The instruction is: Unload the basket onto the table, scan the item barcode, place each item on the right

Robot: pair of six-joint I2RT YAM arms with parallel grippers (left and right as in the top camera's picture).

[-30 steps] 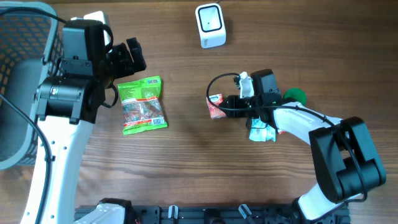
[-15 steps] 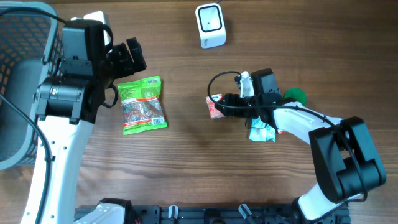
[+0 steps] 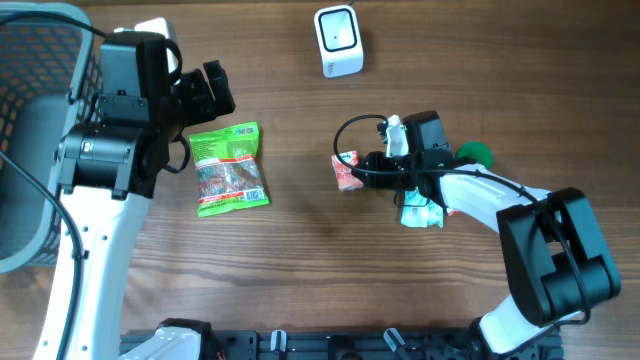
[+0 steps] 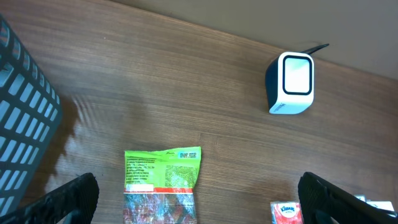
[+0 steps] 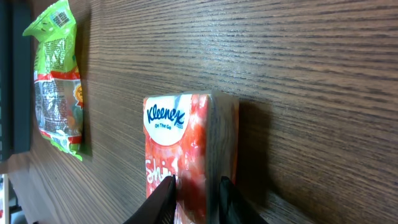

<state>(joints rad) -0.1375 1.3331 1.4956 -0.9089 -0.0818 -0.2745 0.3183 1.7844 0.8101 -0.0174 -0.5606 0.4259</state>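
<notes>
The right pincer (image 3: 358, 168) is clenched on a red-and-white Kleenex tissue pack (image 5: 183, 149). In the right wrist view its 2 fingertips (image 5: 166, 194) press against the near end of the pack from either side. The pack lies on the wooden surface (image 3: 300, 270) near the middle, with its printed face towards the green snack packet. It is well apart from the scanner (image 3: 338, 40), a small white box with a pale, dark-framed window that stands at the far edge of the surface, its cable running off behind it.

The left pincer (image 3: 210, 92) is released, with its 2 fingers spread wide and nothing between them. It hangs above the surface just beyond the far end of a green snack packet (image 3: 230, 168), which lies flat to the left of the tissue pack and apart from it. In the left wrist view the packet's white label and small printed code face up.

A dark mesh basket (image 3: 40, 60) stands at the left edge, beside the left arm. Under the right arm lies a pale blue-and-white packet (image 3: 420, 213), partly hidden, and a small green thing (image 3: 478, 152) sits just beyond that arm; what it is cannot be told.
</notes>
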